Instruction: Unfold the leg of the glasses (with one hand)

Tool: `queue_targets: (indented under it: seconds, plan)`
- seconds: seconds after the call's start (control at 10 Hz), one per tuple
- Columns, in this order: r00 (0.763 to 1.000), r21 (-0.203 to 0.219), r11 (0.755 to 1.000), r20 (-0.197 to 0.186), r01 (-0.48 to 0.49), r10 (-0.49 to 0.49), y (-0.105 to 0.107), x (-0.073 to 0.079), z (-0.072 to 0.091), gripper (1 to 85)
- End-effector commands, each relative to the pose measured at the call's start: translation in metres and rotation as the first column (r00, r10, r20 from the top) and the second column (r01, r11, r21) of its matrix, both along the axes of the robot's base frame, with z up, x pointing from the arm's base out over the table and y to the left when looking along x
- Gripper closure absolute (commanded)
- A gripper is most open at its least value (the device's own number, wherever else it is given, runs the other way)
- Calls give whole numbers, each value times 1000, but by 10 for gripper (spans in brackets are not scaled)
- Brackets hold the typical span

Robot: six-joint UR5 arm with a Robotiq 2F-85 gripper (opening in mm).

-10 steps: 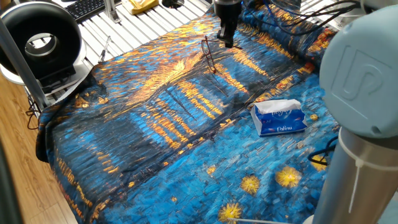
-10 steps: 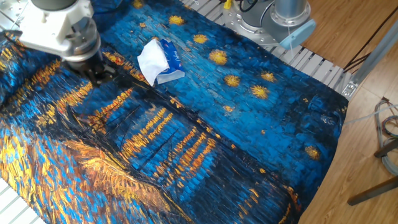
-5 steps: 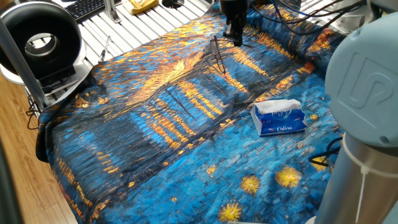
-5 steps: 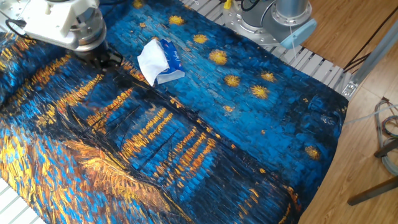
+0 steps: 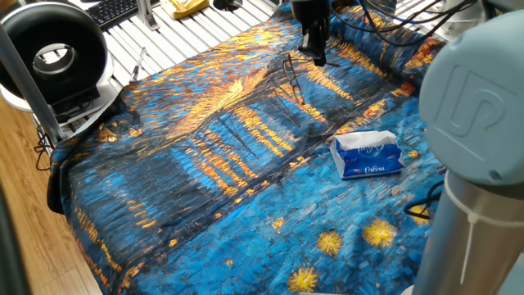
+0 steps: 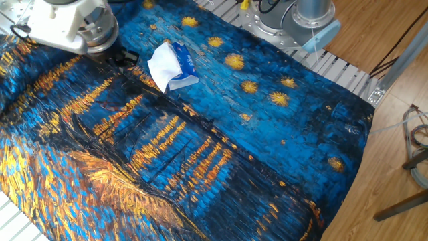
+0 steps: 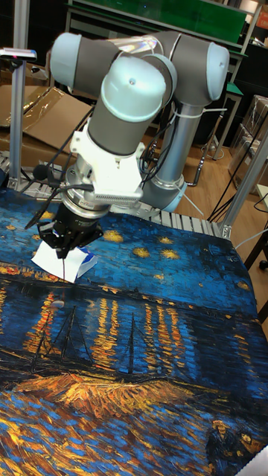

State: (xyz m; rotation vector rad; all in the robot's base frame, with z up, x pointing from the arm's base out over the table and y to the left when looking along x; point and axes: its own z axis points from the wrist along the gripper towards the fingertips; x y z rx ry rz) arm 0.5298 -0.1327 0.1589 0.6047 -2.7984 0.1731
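The glasses (image 5: 292, 76) hang in the upper middle of one fixed view, above the painted cloth (image 5: 205, 156) that covers the desk. They are held up clear of the cloth, not lying flat, with the frame's top in the gripper (image 5: 318, 56). Their long axis runs from upper left to lower right, leaning down toward the blue tissue pack (image 5: 368, 155), which lies well apart at the right. A thin dark line at the lower end may be the leg (image 5: 300, 95), though it is too fine to be sure of its fold.

The gripper holds the frame's upper end, at the top centre. Which part of the wire the jaws are closed on cannot be told from any view; in the other fixed view the arm's wrist hides the glasses, and in the tall fixed view only dark fingers over the tissue pack show.

The risk, as I judge it, is that the light frame swings or turns in the grip instead of the hinge turning, since nothing else pins it. A thin wire could also slip out of the jaws or bend.
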Motion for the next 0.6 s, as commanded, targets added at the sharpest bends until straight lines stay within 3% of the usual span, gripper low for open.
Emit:
queue_targets:
  seconds: [0.0,0.5]
  plan:
    - [998,40,999,-55,-3,5,8,-8,-4,847]
    - [995,58,998,-93,-13,18,11,-7,-11,847]
